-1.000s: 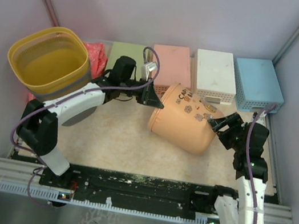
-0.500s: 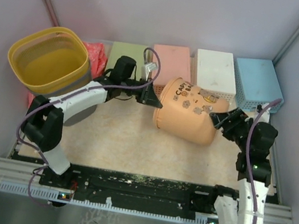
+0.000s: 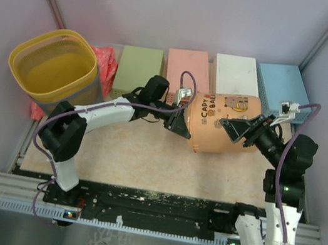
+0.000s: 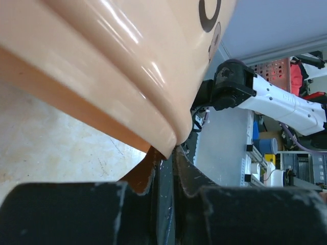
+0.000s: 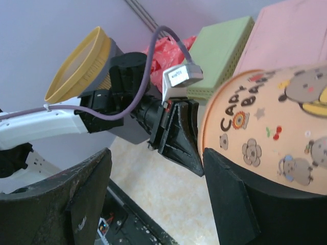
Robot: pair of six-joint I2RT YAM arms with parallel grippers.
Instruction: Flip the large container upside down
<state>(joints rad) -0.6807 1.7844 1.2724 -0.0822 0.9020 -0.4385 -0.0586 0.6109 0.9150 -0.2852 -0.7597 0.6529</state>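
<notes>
The large peach container (image 3: 214,128) with cartoon prints lies on its side, mouth to the left, just in front of the pink and white boxes. My left gripper (image 3: 180,123) is shut on its rim; in the left wrist view the rim (image 4: 168,138) is pinched between my fingertips (image 4: 166,155). My right gripper (image 3: 242,129) is open over the container's right half. In the right wrist view its jaws stand wide apart (image 5: 153,204), with one finger (image 5: 230,199) against the container's printed side (image 5: 276,132).
A yellow tub (image 3: 56,68) stands at the back left with a red bag (image 3: 105,58) behind it. Green (image 3: 138,70), pink (image 3: 189,70), white (image 3: 237,75) and blue (image 3: 281,89) boxes line the back wall. Side walls stand close on both sides.
The container has swung from a slanted lie to a level one and shifted back and right. My left gripper moved right with the rim; my right gripper rose onto the container's side.
</notes>
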